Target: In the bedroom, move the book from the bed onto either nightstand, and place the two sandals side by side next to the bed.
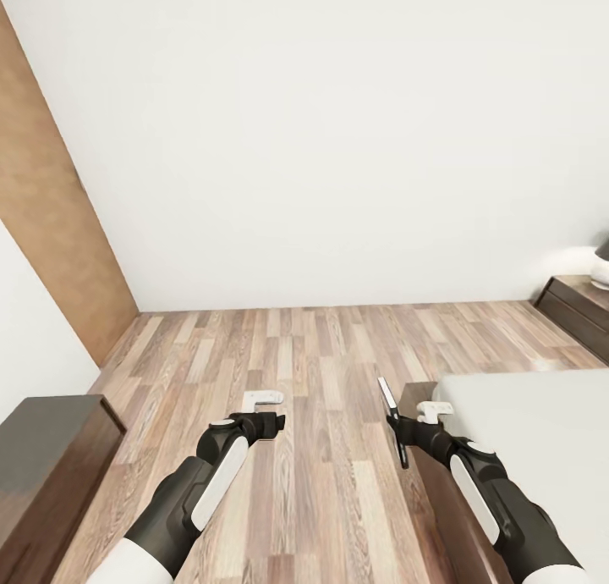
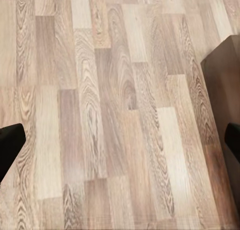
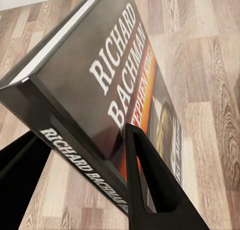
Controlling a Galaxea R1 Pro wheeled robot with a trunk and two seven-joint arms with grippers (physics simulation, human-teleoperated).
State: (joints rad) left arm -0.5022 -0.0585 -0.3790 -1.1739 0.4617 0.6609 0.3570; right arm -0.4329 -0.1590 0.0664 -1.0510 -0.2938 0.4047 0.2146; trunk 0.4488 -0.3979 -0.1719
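Book (image 3: 107, 85): pinched on edge by the right pincer (image 1: 404, 432), held above the floor just beside the bed's near corner; "RICHARD BACHMAN" is read on cover and spine.
Right pincer: pressed onto the book, one finger (image 3: 145, 185) laid across the cover.
Left pincer (image 1: 272, 421): spread, nothing between its fingertips (image 2: 10, 140), held over the wood-plank floor (image 1: 321, 347) beside the bed.
Bed (image 1: 541, 432): grey mattress on a dark frame.
Nightstand (image 1: 579, 309): set beyond the bed against the wall, a lamp base (image 1: 600, 271) carried on it.
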